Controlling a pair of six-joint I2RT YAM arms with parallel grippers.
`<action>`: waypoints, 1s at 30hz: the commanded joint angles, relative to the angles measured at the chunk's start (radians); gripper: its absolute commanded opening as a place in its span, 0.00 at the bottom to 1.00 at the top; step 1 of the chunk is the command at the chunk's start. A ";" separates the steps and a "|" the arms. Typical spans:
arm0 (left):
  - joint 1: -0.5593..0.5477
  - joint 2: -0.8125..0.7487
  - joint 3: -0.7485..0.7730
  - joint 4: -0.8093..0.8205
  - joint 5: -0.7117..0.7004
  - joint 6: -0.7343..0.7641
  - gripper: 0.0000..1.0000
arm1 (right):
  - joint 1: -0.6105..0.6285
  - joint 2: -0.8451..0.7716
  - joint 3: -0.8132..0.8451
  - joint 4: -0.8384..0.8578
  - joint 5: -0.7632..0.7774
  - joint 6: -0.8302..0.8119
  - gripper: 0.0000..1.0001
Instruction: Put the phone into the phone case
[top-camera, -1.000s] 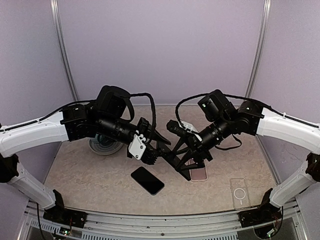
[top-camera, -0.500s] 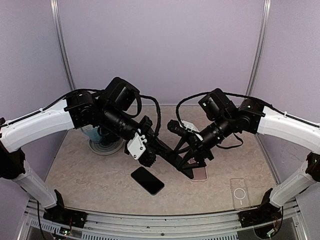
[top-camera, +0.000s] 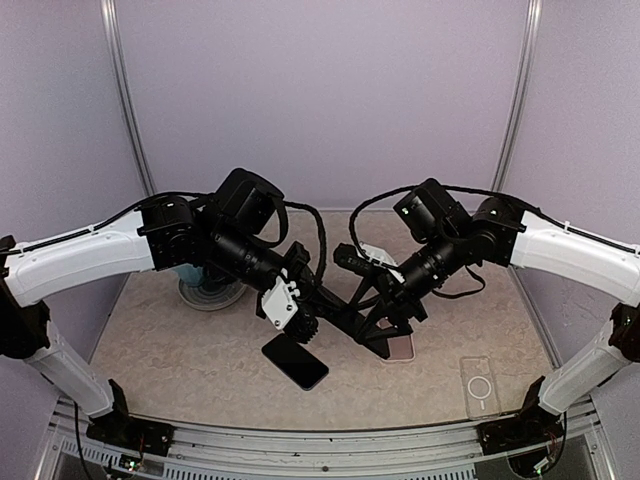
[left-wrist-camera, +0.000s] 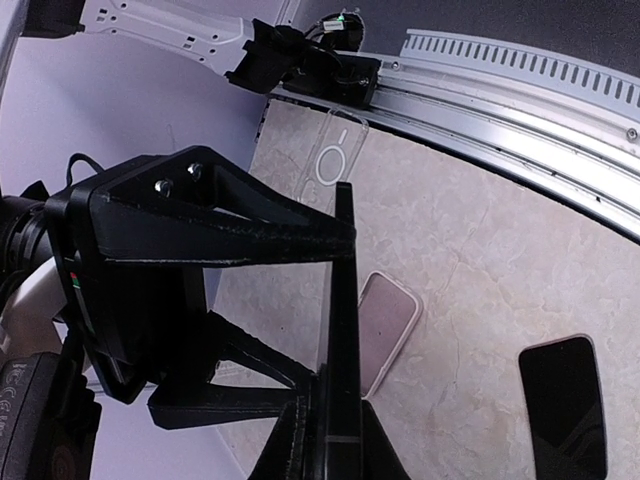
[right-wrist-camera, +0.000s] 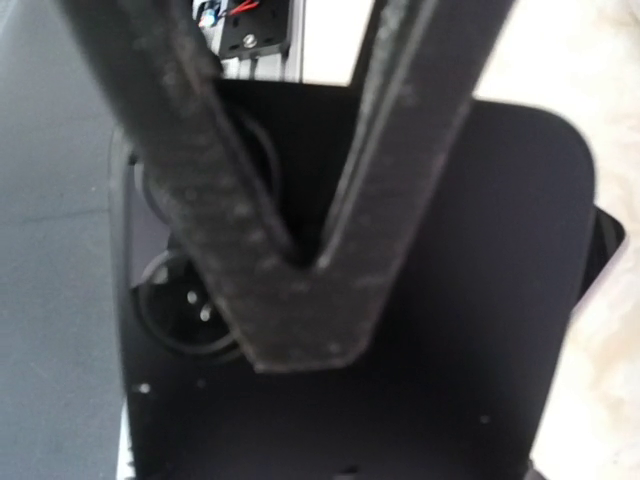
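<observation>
The left gripper (left-wrist-camera: 332, 425) is closed tight on the thin edge of the black phone case (left-wrist-camera: 344, 300), which is held above the desk (top-camera: 170, 350). The right gripper (top-camera: 380, 320), jaws spread wide, grips the same case. The black phone (top-camera: 295, 361) lies flat on the desk beneath the 2 grippers.

Robot test cell in a laboratory. The left arm (top-camera: 80, 255) and right arm (top-camera: 580, 250) are mounted by an aluminium rail (top-camera: 330, 440) edging a marble-patterned table (top-camera: 180, 350). Plain lilac walls (top-camera: 320, 90) and metal uprights (top-camera: 127, 100) enclose it.
</observation>
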 joint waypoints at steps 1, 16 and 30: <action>-0.022 -0.010 -0.004 0.091 0.025 -0.081 0.00 | -0.007 -0.008 0.036 0.109 -0.030 0.004 0.38; 0.009 0.012 -0.024 0.146 -0.161 -0.375 0.00 | -0.007 -0.138 -0.098 0.217 0.304 0.105 0.99; 0.075 0.130 0.056 0.073 -0.159 -0.674 0.00 | -0.008 -0.330 -0.504 0.796 0.475 0.046 0.77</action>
